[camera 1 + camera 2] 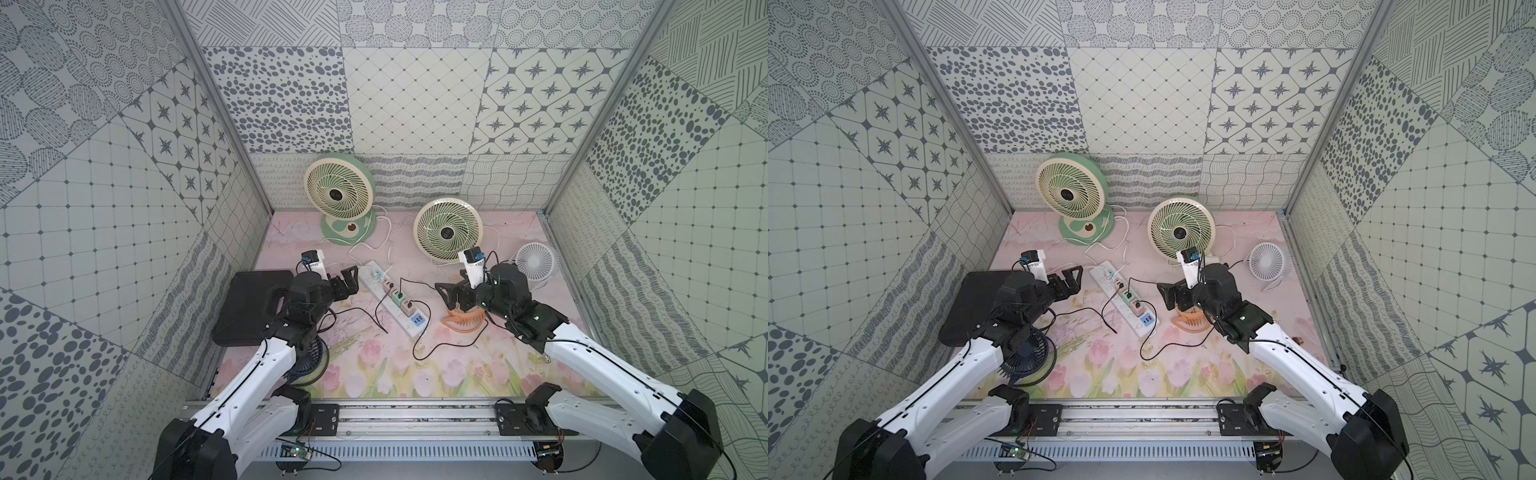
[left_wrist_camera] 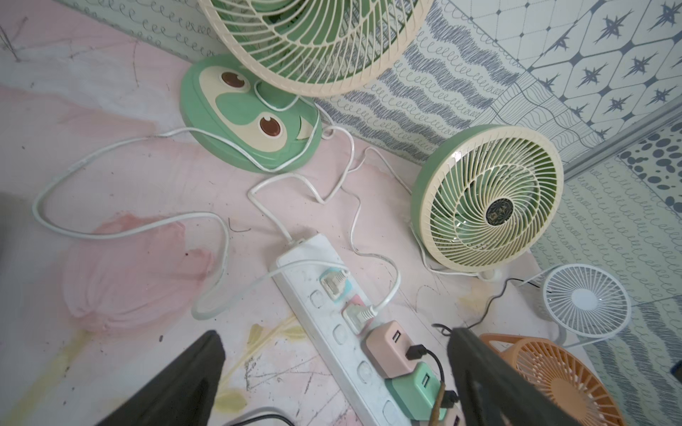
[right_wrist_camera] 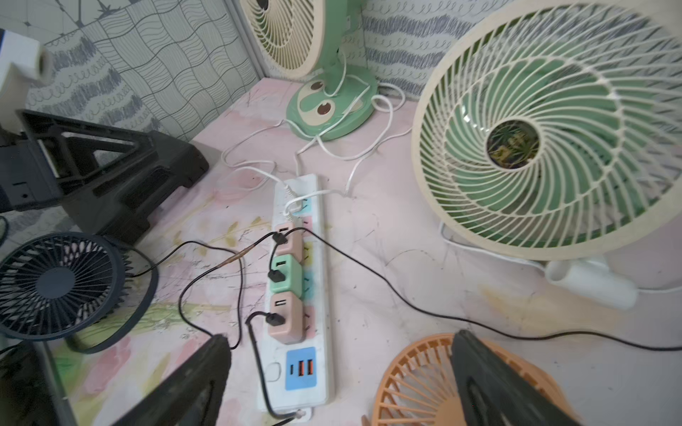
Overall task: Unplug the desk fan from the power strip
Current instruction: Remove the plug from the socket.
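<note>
Power strip (image 1: 386, 300) lies between orange fan (image 1: 467, 324) and black case (image 1: 249, 307).

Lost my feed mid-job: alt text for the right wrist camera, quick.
White power strip runs away from the camera, carrying three cube adapters with black cables. The right gripper is open, to the right of the strip. An orange fan, a large green fan and a dark blue fan surround it.

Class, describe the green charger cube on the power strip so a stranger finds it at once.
Find the long white power strip on the flowered tabletop. Plugged in a row along it sit the green charger cube and two pink cubes. The green one is in the middle, the only cube of that colour.
</note>
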Tool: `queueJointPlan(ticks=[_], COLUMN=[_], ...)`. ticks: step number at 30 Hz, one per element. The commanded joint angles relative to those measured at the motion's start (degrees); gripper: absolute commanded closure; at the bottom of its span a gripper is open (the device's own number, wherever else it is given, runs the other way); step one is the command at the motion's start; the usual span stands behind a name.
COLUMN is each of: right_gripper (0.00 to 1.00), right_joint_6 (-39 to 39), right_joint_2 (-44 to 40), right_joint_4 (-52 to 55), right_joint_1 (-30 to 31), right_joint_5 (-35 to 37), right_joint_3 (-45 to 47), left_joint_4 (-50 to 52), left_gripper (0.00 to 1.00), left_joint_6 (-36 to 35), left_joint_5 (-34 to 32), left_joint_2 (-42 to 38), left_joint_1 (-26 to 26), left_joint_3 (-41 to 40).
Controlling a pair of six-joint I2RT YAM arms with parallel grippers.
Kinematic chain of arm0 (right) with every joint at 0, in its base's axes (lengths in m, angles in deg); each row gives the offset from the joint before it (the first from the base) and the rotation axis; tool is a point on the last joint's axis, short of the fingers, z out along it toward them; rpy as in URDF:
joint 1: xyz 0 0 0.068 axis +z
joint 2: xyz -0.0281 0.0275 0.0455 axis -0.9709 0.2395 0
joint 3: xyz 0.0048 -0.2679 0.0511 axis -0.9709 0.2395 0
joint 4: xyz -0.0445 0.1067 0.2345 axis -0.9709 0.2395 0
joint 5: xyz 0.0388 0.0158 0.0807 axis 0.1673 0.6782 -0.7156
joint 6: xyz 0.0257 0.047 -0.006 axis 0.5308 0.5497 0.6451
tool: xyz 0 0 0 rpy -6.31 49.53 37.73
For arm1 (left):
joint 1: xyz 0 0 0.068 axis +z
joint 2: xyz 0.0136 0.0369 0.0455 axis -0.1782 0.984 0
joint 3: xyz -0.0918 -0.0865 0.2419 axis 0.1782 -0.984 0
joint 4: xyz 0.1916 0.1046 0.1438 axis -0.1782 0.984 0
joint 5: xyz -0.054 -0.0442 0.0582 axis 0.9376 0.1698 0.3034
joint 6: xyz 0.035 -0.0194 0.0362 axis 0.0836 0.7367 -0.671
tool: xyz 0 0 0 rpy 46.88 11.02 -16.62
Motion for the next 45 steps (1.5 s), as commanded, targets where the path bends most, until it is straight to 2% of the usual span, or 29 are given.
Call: queueJointPlan(ticks=[1, 3, 6, 8, 10, 12, 19, 25, 32, 38, 45], right_gripper=[0.03, 0.03, 0.03, 0.03, 0.03, 0.03, 0.15, 0.23, 0.34, 0.4, 0.4], right_joint_6=[4.6, 4.8, 4.7, 4.7, 4.8, 5.1, 6.1, 6.9, 5.8, 5.9, 4.5], right_joint_2=[3.1, 5.3, 8.3, 9.9, 11.3, 12.4, 16.6, 16.2, 17.1, 20.8, 27.1], right_joint_4=[3.4, 3.7, 3.9, 3.8, 3.8, 3.5, 1.9, 1.8, 0.7, -0.9, -4.2], right_joint_1=[5.6, 9.0, 13.3, 14.8, 16.0, 17.0, 18.4, 18.6, 18.6, 18.6, 17.1], right_joint_5=[-1.1, 0.9, 4.3, 4.4, 4.5, 4.9, 4.6, 10.2, 10.0, 13.4, 14.6], right_joint_3=[-2.6, -3.7, -5.2, -5.6, -6.0, -6.2, -6.2, -5.5, -4.8, -4.9, -6.3], left_joint_4=[2.3, 1.4, 0.0, -1.2, -2.8, -4.1, -10.0, -17.5, -25.0, -29.4, -31.8], left_gripper=[0.01, 0.04, 0.15, 0.26, 0.42, 0.51, 0.71, 0.87, 1.0, 1.0, 1.0], left_joint_6=[9.5, 10.2, 11.0, 11.7, 12.5, 13.1, 15.2, 17.1, 18.4, 19.4, 20.6], left_joint_5=[10.3, 12.4, 14.6, 15.5, 16.9, 18.7, 26.7, 33.8, 38.7, 42.2, 43.7], left_joint_2=[1.0, 1.7, 2.9, 3.5, 4.8, 6.6, 14.7, 22.6, 30.8, 36.0, 39.4], left_joint_1=[-0.1, -0.2, -0.1, -0.1, -0.1, -0.1, -0.1, -0.4, -2.5, -4.0, -4.3], left_joint_3=[-0.8, -1.3, -2.3, -3.3, -4.2, -4.7, -4.9, -5.1, -3.8, -1.9, -1.2])
